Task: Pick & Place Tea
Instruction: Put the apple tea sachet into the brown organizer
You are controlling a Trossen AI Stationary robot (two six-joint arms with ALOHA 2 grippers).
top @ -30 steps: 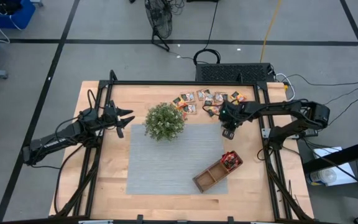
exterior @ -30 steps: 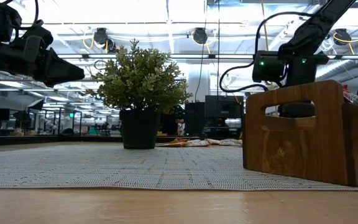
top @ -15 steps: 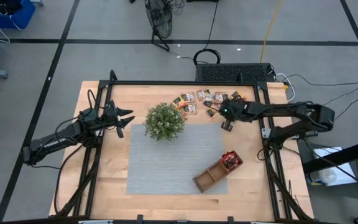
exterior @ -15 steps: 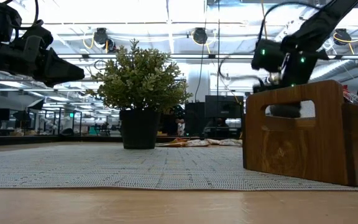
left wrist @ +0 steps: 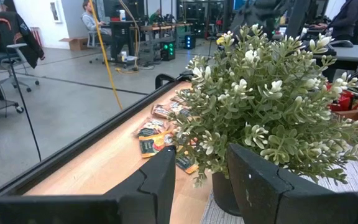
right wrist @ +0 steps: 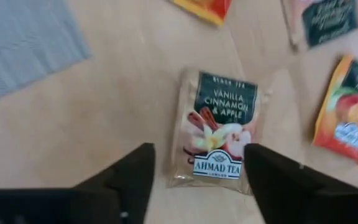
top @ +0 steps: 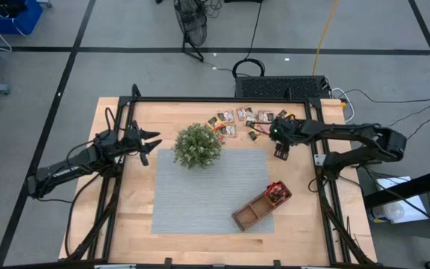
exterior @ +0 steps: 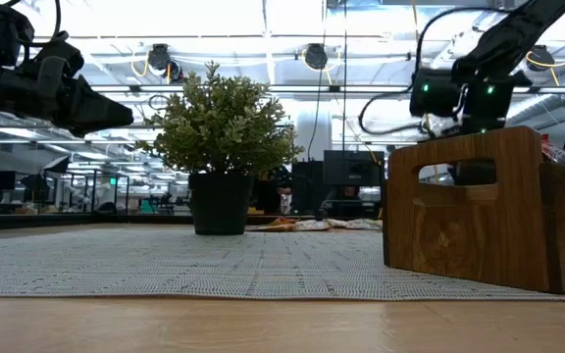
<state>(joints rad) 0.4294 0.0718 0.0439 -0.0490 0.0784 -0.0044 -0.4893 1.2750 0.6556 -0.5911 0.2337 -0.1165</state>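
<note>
Two dark arms reach over the wooden table (top: 140,217) in the high view, with a grey mat (top: 200,194) at its middle. At the mat's upper left stands the plant (top: 197,146); at its lower right lies the wooden tray (top: 251,210). Left gripper (top: 154,141) hovers left of the plant, fingers spread and holding nothing. Right gripper (top: 281,153), fingers apart, hangs at upper right over a pale tea sachet (right wrist: 219,127) lying flat between them, unheld. More tea sachets (top: 239,119) are scattered along the table's upper edge.
</note>
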